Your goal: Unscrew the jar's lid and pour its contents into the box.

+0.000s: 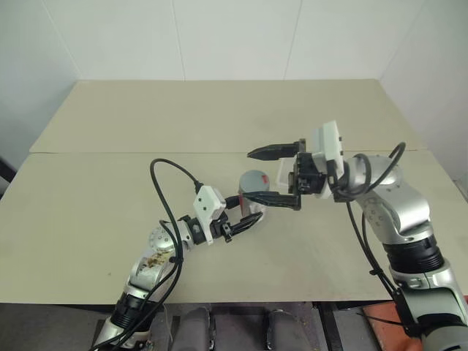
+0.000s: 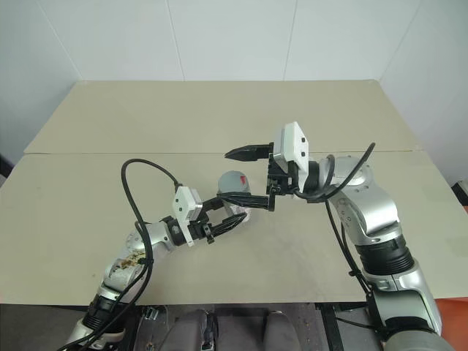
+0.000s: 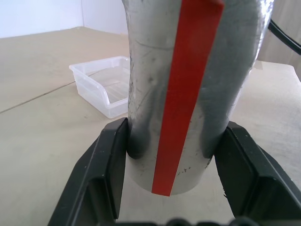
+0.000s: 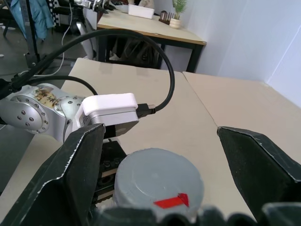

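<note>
My left gripper (image 1: 247, 213) is shut on the jar (image 3: 188, 94), holding it above the table with its black fingers (image 3: 103, 179) on either side of the lower body. The jar has a red strip down its side. The grey lid (image 4: 157, 181), marked with a red arrow, sits on the jar. My right gripper (image 1: 248, 175) is open, pointing across toward the jar, one finger (image 4: 70, 179) on each side of the lid and clear of it. The clear plastic box (image 3: 101, 89) stands on the table beyond the jar. The contents are hidden inside the jar.
The beige table (image 1: 219, 117) has a seam (image 1: 110, 153) running across it. A black cable (image 1: 164, 183) loops up from my left arm. White walls stand behind and to the sides of the table.
</note>
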Motion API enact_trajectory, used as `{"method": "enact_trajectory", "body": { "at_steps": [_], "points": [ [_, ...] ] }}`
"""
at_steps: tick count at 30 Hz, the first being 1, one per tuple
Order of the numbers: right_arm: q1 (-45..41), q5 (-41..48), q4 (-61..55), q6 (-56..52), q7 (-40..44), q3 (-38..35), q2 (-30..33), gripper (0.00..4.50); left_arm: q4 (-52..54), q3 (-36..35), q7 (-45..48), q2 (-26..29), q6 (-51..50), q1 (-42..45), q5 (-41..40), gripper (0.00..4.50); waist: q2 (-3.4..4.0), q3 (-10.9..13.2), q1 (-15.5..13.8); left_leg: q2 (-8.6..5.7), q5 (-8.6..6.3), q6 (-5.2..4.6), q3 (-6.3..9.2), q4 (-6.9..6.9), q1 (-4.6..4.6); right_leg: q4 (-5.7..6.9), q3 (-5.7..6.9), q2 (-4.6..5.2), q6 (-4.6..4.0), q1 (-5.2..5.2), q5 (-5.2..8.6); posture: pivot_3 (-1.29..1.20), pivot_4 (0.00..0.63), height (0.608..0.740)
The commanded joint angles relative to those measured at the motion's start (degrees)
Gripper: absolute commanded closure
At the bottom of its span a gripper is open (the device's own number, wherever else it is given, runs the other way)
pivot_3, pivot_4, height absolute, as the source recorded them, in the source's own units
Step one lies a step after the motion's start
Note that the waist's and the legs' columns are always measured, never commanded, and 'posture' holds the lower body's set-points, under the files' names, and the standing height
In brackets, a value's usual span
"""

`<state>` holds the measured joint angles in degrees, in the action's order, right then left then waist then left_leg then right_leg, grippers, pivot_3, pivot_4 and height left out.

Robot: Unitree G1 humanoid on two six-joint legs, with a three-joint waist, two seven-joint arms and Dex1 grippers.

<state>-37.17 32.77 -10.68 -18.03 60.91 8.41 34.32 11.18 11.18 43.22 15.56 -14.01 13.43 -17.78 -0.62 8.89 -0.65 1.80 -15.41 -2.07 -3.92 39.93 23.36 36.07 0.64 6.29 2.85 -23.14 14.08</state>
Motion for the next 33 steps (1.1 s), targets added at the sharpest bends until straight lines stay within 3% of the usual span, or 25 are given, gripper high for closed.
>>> {"method": "enact_trajectory", "body": {
  "at_steps": [1, 13, 33],
  "points": [
    [-0.7, -1.6, -0.1, 0.0, -1.1, -0.3, -1.5, 0.05, 1.7, 0.3, 0.3, 0.1, 0.8, 0.6, -0.2, 2.07, 0.00, 0.0, 0.0, 0.00, 0.00, 0.00, 0.00, 0.00, 0.00, 0.00, 0.00, 0.00, 0.00, 0.00, 0.00, 0.00, 0.150, 0.740],
    [-0.3, -4.0, 1.1, -0.1, -0.2, -1.9, -2.3, 0.05, 2.2, 0.2, 0.0, 0.2, 1.0, -0.1, -0.3, 2.07, 0.00, 0.0, 0.0, -0.01, 0.00, 0.00, 0.00, 0.00, 0.00, 0.00, 0.00, -0.01, 0.00, 0.00, 0.00, 0.00, 0.150, 0.740],
    [3.9, -2.7, 0.3, -0.2, 3.1, -7.0, 2.5, 0.05, 1.1, 0.4, 0.9, 0.0, 1.6, -0.1, -0.4, 2.07, 0.00, 0.0, 0.0, 0.00, 0.00, 0.00, 0.00, 0.00, -0.02, 0.00, -0.01, -0.03, 0.00, 0.02, 0.00, 0.00, 0.150, 0.740]
  ]
}}
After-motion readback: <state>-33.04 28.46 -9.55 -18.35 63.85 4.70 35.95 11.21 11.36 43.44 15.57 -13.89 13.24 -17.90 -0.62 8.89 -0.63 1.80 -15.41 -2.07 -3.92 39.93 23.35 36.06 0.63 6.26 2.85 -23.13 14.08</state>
